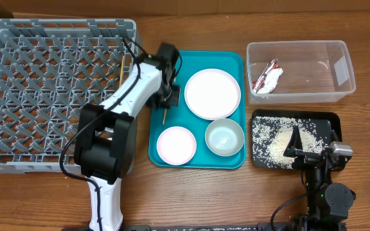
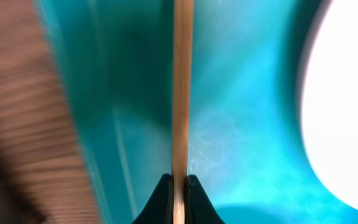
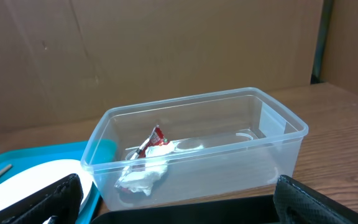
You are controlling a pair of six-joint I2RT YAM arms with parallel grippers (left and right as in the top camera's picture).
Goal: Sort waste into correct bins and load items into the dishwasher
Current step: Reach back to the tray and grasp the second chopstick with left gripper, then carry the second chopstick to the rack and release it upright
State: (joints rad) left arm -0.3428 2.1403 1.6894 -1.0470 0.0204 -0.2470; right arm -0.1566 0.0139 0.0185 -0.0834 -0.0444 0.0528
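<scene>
The left gripper (image 2: 179,186) pinches a thin wooden chopstick (image 2: 182,87) at the left side of the teal plastic serving tray (image 2: 241,124). Lift it clear of the tray rim, keep it level, and carry it left to the large grey lattice dish rack (image 1: 44,83). The right gripper (image 1: 299,146) hangs spread above the shallow black tray (image 1: 329,117).
</scene>
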